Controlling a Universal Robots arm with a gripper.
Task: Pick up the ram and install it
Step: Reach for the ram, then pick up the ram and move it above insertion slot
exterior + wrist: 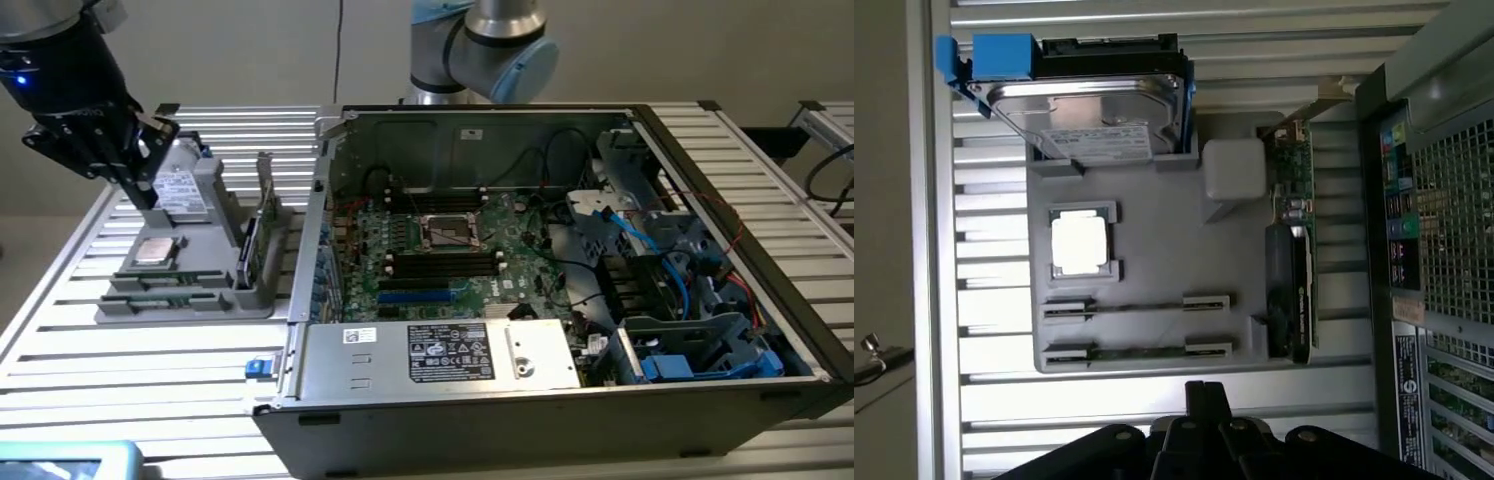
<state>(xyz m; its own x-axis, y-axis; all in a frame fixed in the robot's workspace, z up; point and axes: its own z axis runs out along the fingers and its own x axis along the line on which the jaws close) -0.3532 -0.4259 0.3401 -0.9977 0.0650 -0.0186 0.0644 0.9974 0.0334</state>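
Two ram sticks [171,278] stand on edge in slots of a grey holder tray [214,300] at the exterior view's left, outside the computer case. In the wrist view they show as thin green strips [1139,305], one beside the other. My gripper [142,195] hangs above the tray, over the ram end. Its fingers [1206,398] are pressed together with nothing between them. The green motherboard [441,250] lies in the open case, with black memory slots [441,264] beside the processor socket.
The tray also holds a hard drive [1089,110], a processor chip [1079,243] and an upright expansion card [1291,260]. The open computer case [534,400] has tall walls, loose cables and a drive cage at the exterior view's right. Everything sits on a slatted metal table [134,380].
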